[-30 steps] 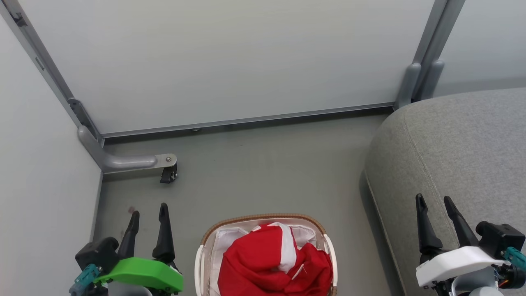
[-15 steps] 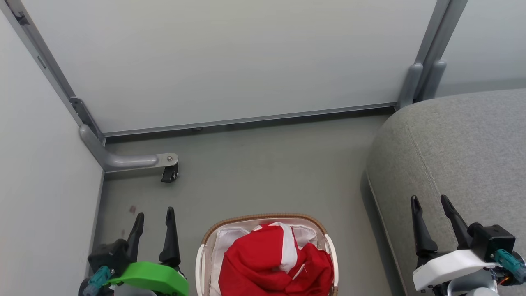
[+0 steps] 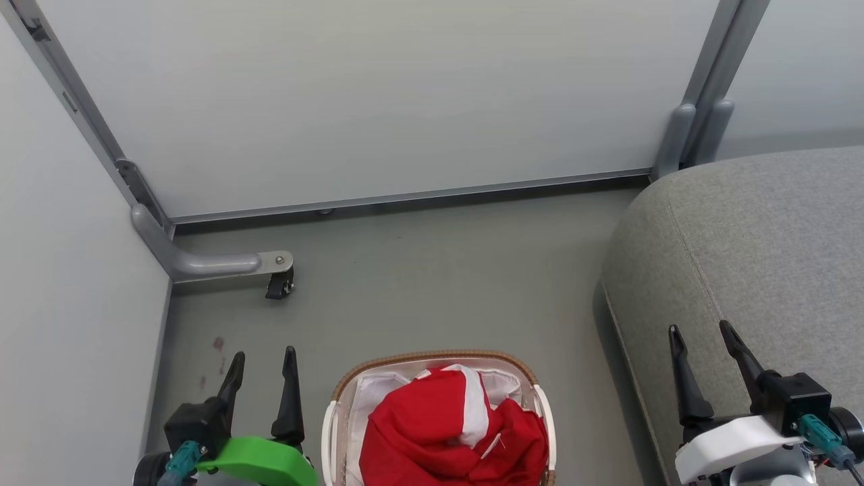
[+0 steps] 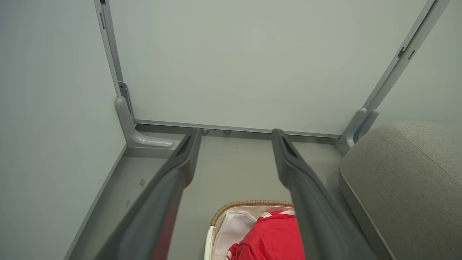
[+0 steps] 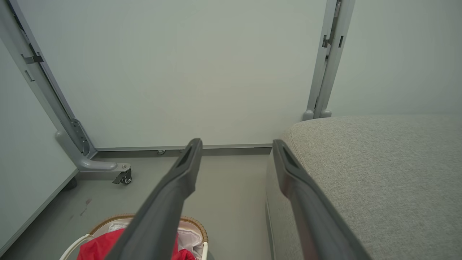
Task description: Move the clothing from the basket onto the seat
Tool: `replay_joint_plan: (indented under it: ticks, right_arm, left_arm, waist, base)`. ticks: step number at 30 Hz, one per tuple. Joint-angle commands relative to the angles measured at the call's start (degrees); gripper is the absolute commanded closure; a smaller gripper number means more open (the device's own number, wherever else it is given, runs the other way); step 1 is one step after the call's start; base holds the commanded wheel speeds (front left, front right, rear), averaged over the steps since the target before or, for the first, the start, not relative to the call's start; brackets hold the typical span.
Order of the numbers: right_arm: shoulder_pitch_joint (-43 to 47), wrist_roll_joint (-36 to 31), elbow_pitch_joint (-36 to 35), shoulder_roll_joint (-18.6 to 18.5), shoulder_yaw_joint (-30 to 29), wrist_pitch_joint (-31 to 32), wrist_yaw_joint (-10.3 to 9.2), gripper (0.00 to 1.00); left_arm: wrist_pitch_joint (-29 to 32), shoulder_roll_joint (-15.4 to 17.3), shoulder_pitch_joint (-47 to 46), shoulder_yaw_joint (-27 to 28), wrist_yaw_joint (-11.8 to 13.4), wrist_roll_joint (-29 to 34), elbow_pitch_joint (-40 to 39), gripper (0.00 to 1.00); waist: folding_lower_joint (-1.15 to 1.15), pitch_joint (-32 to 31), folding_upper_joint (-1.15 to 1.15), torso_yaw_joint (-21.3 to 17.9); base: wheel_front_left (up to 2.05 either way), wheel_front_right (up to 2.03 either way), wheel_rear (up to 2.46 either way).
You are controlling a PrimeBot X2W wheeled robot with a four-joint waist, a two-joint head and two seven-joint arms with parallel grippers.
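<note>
Left gripper (image 3: 264, 352) moved nearer basket (image 3: 432, 354), right gripper (image 3: 699, 327) at same height, both gaping empty, clothing (image 3: 432, 439) inside

Pale grey partition panels (image 3: 378, 101) in metal frames stand on a smooth grey floor (image 3: 439, 283); one curved grey metal foot (image 3: 209, 264) carries a small black caster (image 3: 278, 287).

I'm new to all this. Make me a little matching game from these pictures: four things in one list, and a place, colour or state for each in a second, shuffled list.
Things:
1. clothing
2. basket
3. seat
4. left gripper

Descriptions:
A. grey, at the right of the head view
B. open and empty, left of the basket
C. red with white, in a heap
D. standing on the floor, brown woven rim

Pairs: 1-C, 2-D, 3-A, 4-B
</note>
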Motion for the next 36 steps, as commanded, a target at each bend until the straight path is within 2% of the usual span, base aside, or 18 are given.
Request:
replay_joint_plan:
  ticks: [1, 8, 36]
  right_arm:
    - [0.7, -1.4, 0.0, -0.4, 0.0, -0.5, 0.02, 0.00]
    - [0.8, -3.5, 0.0, -0.4, -0.1, -1.1, 0.02, 0.00]
    - [-0.6, -2.5, -0.3, -0.4, 0.1, -1.1, 0.02, 0.00]
  left_arm:
    - [-0.5, 0.4, 0.4, -0.2, 0.4, 1.1, 0.1, 0.00]
    - [-1.2, 0.4, 0.4, -0.7, 0.5, 3.1, 1.0, 0.00]
    - [-1.0, 0.4, -0.9, -1.1, 0.0, 2.9, 2.3, 0.00]
  waist:
    - [0.00, 0.0, 0.00, 0.0]
    - [0.00, 0.1, 0.00, 0.1]
    - [0.00, 1.8, 0.00, -0.6]
  base:
    - [0.00, 0.00, 0.00]
    - [0.00, 0.00, 0.00]
    - [0.00, 0.00, 0.00]
